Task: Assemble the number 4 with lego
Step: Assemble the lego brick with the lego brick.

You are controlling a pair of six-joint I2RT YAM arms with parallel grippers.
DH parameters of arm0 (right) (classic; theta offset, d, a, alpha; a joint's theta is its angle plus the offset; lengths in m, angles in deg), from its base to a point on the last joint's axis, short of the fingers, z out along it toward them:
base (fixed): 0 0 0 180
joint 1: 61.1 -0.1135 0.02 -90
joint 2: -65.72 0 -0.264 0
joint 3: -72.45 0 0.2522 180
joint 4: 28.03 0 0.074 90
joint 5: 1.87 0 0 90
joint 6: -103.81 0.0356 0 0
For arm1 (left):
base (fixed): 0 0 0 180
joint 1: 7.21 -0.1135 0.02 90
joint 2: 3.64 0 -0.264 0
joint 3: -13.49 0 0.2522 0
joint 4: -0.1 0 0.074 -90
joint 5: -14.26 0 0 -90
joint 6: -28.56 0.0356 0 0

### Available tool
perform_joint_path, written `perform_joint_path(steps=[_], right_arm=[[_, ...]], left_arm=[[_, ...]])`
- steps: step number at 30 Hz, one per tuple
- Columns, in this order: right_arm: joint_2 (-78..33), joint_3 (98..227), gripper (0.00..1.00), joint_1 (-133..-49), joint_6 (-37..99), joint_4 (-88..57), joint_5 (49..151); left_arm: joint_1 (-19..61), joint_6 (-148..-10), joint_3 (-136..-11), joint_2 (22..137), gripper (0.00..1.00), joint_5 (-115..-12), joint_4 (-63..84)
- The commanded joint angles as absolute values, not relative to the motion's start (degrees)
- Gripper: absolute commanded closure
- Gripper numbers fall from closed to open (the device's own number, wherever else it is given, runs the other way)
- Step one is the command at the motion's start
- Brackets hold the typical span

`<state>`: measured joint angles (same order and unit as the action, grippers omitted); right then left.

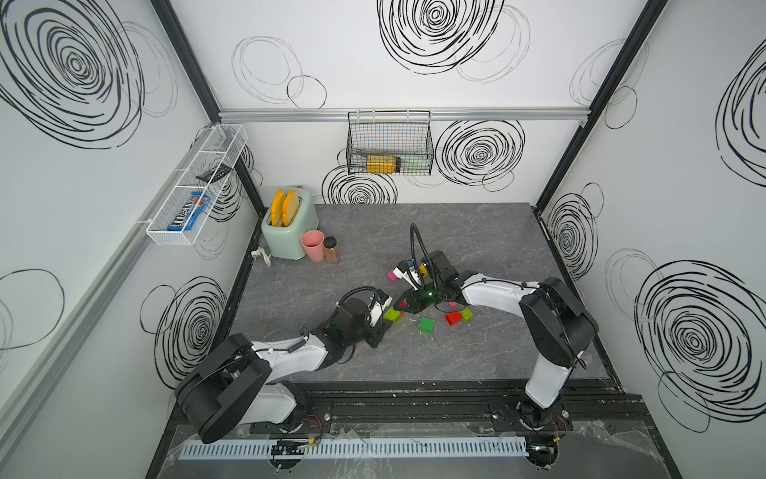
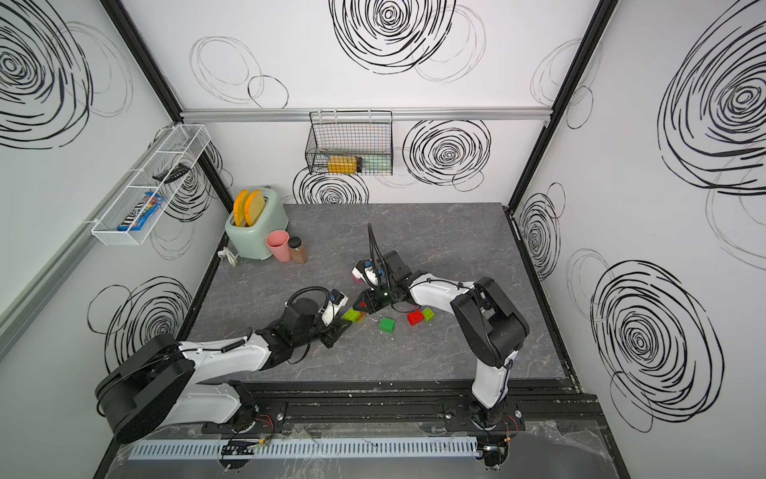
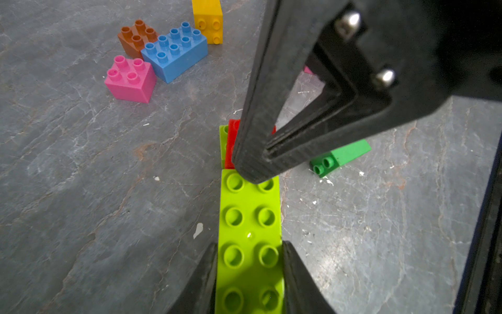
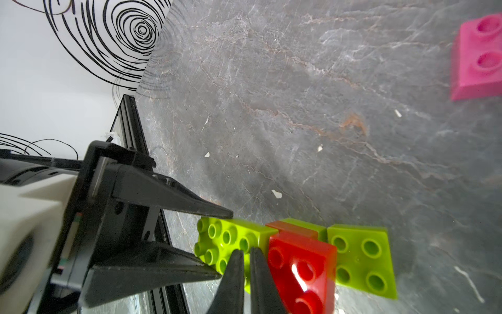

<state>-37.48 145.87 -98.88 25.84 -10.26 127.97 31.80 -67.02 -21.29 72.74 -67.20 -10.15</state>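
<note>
My left gripper [image 3: 250, 243] is shut on a long lime lego brick [image 3: 248, 217] that lies low on the table, one finger on each long side. A red brick [image 4: 301, 269] sits at the far end of that brick, and a square lime brick [image 4: 364, 261] lies beyond the red one. My right gripper [image 4: 245, 261] is shut with nothing between its fingers. Its tips rest on the long lime brick beside the red one. In both top views the two grippers [image 1: 383, 327] [image 2: 352, 305] meet at mid-table over the lime brick [image 1: 393, 314].
Loose bricks lie around: green [image 1: 426, 324], red [image 1: 454, 318], lime [image 1: 467, 314], and pink [image 3: 130, 78], blue [image 3: 175, 51], orange [image 3: 137, 35] and yellow [image 3: 207, 21] farther back. A toaster [image 1: 288, 232], pink cup [image 1: 313, 245] and jar [image 1: 330, 249] stand back left.
</note>
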Motion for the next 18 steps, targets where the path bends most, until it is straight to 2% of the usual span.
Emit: perform_joint_path(steps=[1, 8, 18], right_arm=[[-38.91, 147.13, 0.91, -99.4, 24.72, -7.76, 127.3], [-40.49, 145.13, 1.0, -99.09, 22.84, -4.61, 123.01], [-41.82, 141.33, 1.0, -99.16, 21.28, -2.29, 114.46]], left_arm=[[31.9, -66.36, -22.15, 74.0, 1.0, -66.75, -10.18], [31.4, -67.45, -22.29, 74.12, 1.0, -65.98, -9.24], [31.07, -69.48, -25.85, 76.83, 1.0, -65.39, -3.5]])
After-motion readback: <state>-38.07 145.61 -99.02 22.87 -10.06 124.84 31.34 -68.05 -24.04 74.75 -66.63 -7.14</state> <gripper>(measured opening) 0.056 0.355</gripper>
